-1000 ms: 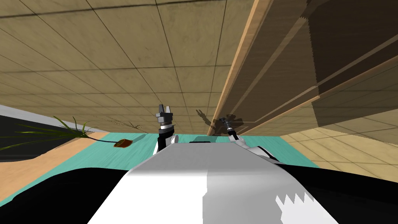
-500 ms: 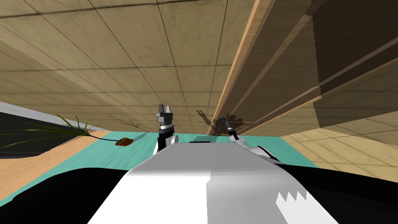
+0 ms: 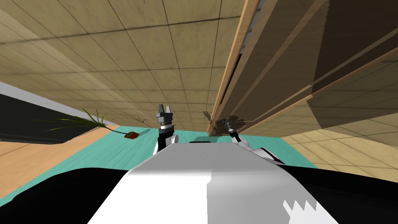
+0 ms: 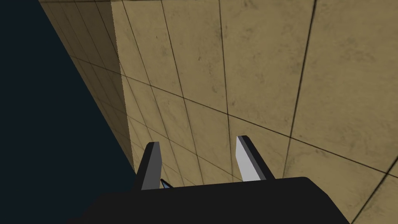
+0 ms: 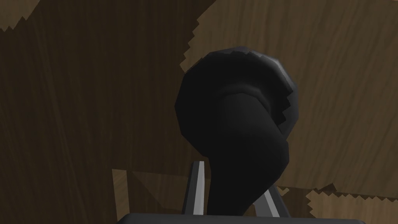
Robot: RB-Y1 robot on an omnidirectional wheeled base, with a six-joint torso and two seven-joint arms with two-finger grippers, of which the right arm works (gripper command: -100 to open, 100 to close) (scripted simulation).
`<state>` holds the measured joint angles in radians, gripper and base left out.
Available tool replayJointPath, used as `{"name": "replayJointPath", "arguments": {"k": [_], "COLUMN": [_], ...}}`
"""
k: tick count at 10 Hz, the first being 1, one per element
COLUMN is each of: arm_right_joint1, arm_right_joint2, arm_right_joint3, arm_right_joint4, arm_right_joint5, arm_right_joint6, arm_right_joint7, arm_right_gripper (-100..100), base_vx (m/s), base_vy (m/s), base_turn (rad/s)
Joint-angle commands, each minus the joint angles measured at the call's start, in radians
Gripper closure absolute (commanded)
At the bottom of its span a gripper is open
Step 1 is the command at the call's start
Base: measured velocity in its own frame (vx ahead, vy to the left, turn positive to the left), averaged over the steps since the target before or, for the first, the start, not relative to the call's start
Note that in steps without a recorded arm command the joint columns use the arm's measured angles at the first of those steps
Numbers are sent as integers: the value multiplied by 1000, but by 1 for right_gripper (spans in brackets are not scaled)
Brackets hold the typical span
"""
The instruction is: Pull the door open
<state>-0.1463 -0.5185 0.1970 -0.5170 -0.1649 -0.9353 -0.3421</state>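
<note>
I am pinching the dark handle on the brown door with my right gripper. My left gripper is hovering spread, left of the door, facing a tan tiled wall.

We see the brown wood door slightly ajar, with a thin dark gap along its light frame. The handle is a black lever on a round rose, clamped between the fingers of our right gripper.
</note>
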Motion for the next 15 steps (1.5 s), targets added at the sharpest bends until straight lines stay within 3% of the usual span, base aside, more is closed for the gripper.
{"name": "replayJointPath", "arguments": {"k": [1,3,4,11,14,15], "arm_right_joint1": [19,34,28,92,105,108], "arm_right_joint2": [-17,-35,-29,-89,-101,-97], "arm_right_joint3": [18,39,33,88,98,98], "arm_right_joint4": [-18,-24,-17,-6,-4,-12], "arm_right_joint5": [9,19,16,8,6,7], "arm_right_joint6": [-21,-47,-38,-158,-181,-168], "arm_right_joint7": [-20,-43,-36,-86,-95,-93], "arm_right_gripper": [100,100,100,100,100,100], "base_vx": [-177,-198,-86,-190,-151,-48], "base_vy": [-110,-70,-30,-95,-74,-21], "base_turn": [94,90,11,164,82,7]}}
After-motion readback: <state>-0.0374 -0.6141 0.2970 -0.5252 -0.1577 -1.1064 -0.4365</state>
